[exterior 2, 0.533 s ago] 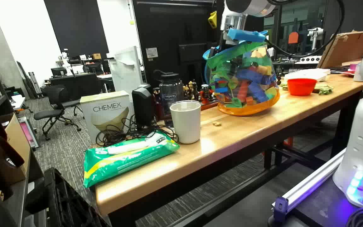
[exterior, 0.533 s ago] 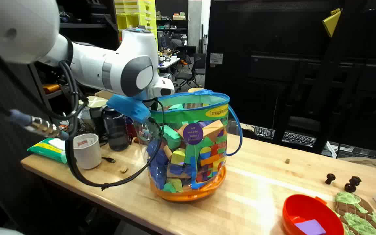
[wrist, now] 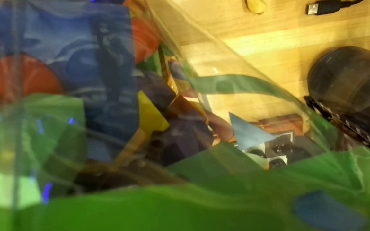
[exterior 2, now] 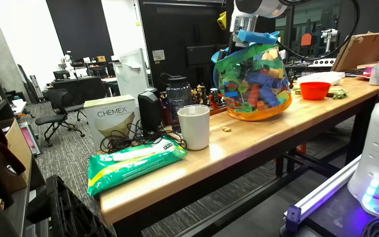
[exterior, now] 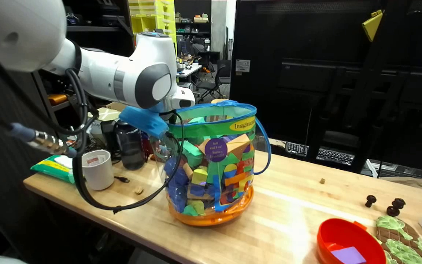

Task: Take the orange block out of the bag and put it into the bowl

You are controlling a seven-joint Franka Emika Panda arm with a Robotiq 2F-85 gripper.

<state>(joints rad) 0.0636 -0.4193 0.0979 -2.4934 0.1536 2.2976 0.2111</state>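
Blocks (exterior: 199, 176) of many colours fill the clear toy bag (exterior: 205, 129), which stands on the wooden table (exterior: 284, 234). Orange shapes (exterior: 235, 179) show through its side, but I cannot tell which of them is the orange block. The white robot arm (exterior: 123, 79) reaches to the top of the bag, with a blue pad (exterior: 144, 121) near its end. In an exterior view the black gripper (exterior 2: 224, 53) is at the left edge of the bag's mouth. Its tips are hidden and the wrist view is blurry, so I cannot tell how wide it stands or if it has hold of anything. The red bowl (exterior: 322, 240) sits to the right of the bag, well apart from it, with a flat purple piece (exterior: 349, 255) inside. A green and brown quilted mat (exterior: 403, 242) lies just beside the bowl. Left of the bag are a white cup (exterior: 97, 172), a dark water bottle (exterior: 129, 146) and a green packet (exterior: 53, 169).
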